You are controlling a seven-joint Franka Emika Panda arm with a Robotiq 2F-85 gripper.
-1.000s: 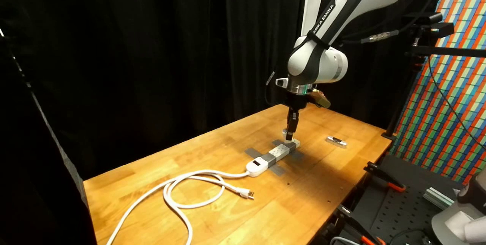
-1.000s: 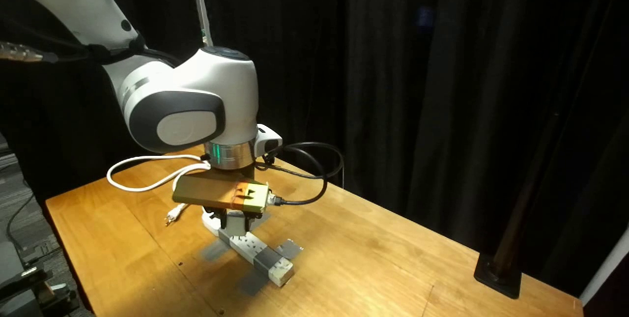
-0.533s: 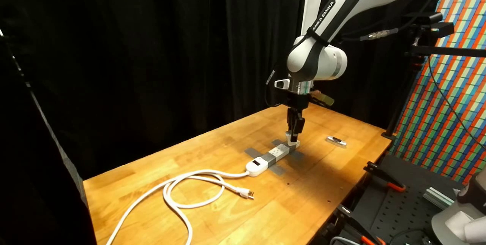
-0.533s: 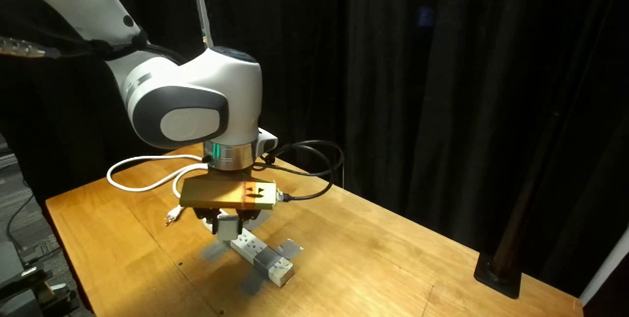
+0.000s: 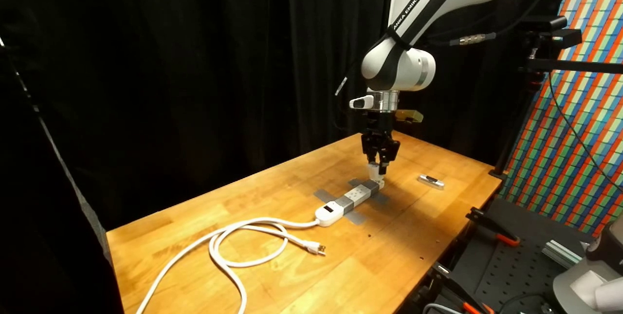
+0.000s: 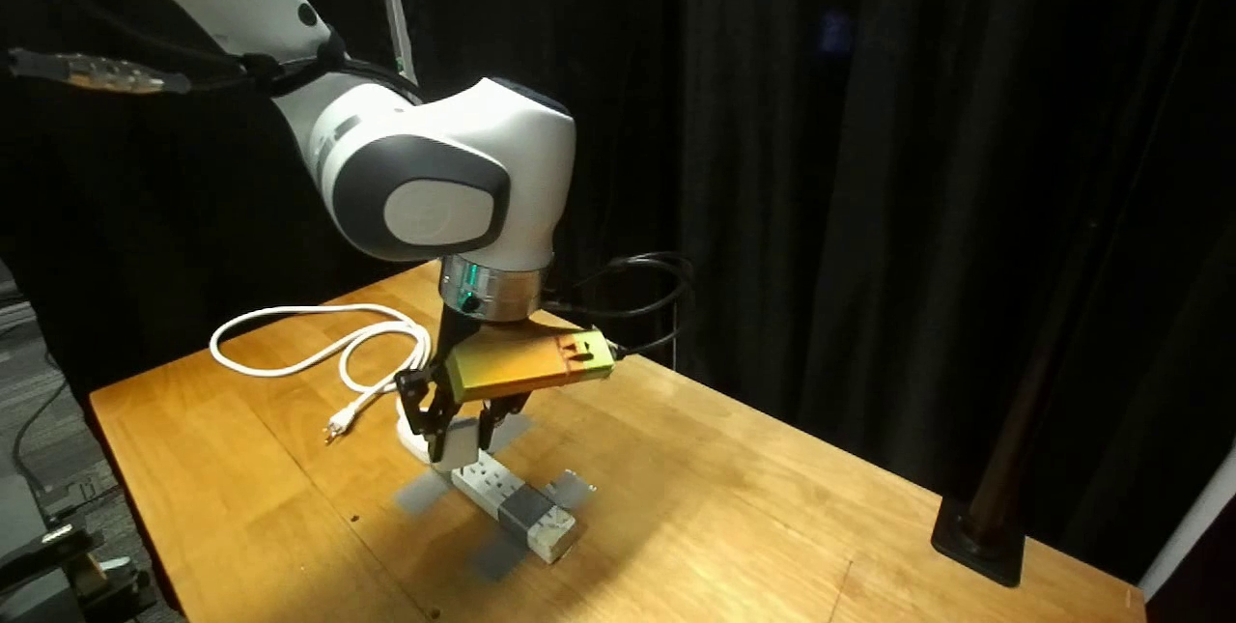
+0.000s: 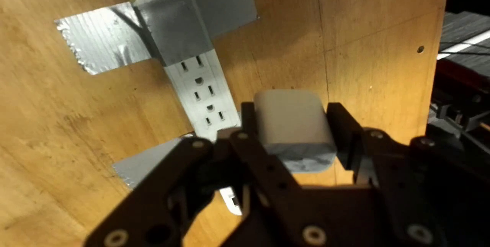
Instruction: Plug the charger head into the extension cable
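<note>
Above the wooden tabletop (image 5: pixel 370 270): one two-fingered gripper (image 6: pixel 462 446), its fingers (image 7: pixel 340 124) pinching the sides of a blocky white charger head (image 7: pixel 294 118); the charger head is hanging apparently clear of the outlet slots (image 7: pixel 210 90), and in the wrist view it is appearing just beside the socket bar (image 7: pixel 204 86); that bar is lying strapped down by grey duct tape (image 7: pixel 174 26), ending the loosely looped white extension cable (image 5: pixel 229 229). Risks, as I am judging them: prongs jabbing blank plastic, because charger head and slots are looking offset and skewed; the charger head swivelling or slipping, if resistance is overcoming a pinch on smooth sides; the bar shifting, should the tape be giving. Obscured or doubtful: the prongs are not showing anywhere; in the wrist view the gripper is covering part of the bar, tape hiding other stretches; one small pale-and-dark item (image 5: pixel 431 181) is defying identification.
</note>
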